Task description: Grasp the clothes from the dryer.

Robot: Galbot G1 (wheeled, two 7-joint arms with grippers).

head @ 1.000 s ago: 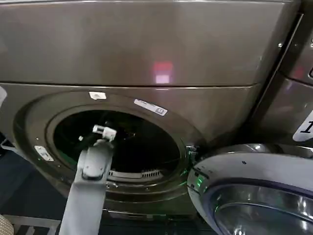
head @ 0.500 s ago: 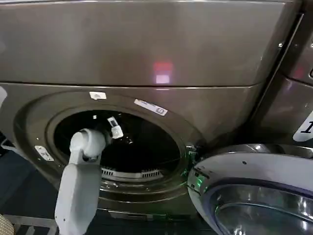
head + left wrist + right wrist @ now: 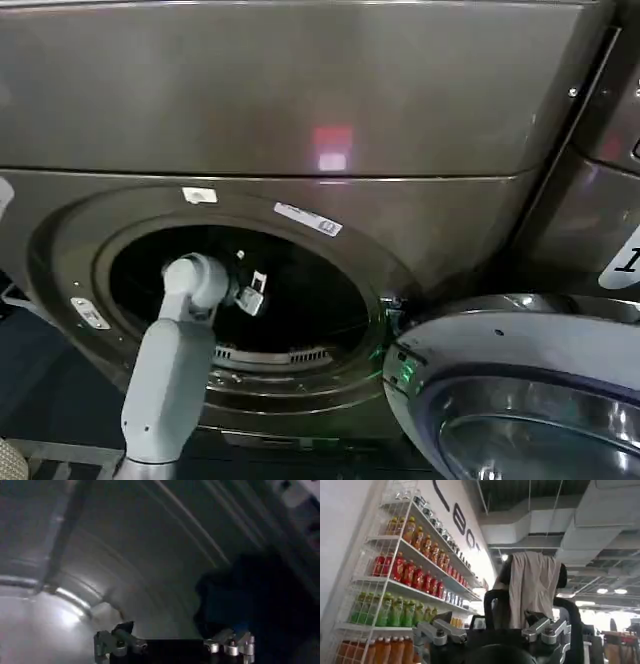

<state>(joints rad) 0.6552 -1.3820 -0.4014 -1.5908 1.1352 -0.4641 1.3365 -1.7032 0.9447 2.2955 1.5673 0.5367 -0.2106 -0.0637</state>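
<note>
The left gripper (image 3: 252,292) is inside the porthole of the dryer (image 3: 300,120), its fingers apart and holding nothing. In the left wrist view the clothes (image 3: 235,600) lie as a dark blue bundle on the drum wall, near one finger. The right gripper (image 3: 495,632) is open, away from the dryer, pointing at drink shelves (image 3: 405,580).

Shop-like laundry space, large bronze-grey metal front-loading dryer (image 3: 300,110) filling the frame, white wire shelves of coloured bottled drinks (image 3: 405,575) at left, exposed ceiling ducts (image 3: 545,525) upper right.
</note>
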